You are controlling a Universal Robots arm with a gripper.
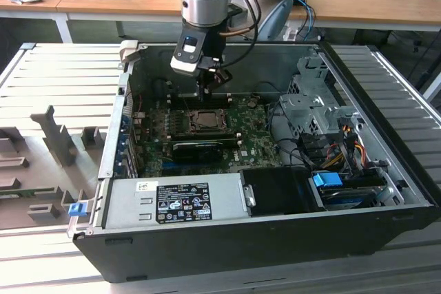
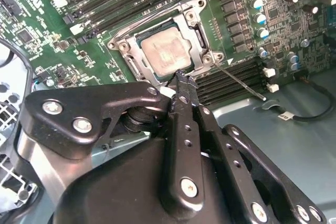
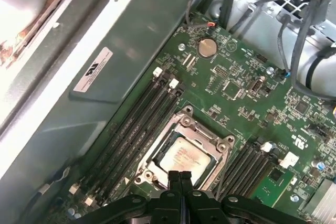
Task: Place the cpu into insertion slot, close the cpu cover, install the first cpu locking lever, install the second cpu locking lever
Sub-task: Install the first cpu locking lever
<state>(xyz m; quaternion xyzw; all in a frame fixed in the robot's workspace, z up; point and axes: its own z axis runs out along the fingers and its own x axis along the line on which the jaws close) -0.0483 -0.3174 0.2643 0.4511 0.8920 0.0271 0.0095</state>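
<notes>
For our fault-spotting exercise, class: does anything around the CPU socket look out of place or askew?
One thing: a thin metal locking lever juts out from a corner of the cpu cover, across the memory slots, instead of lying tucked along it. The cpu itself sits flat and square.

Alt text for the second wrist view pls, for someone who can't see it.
The shut end effector has its tip at the edge of the cpu cover, which lies flat around the cpu seated on the green motherboard. A thin metal lever sticks out beside the cover.
</notes>
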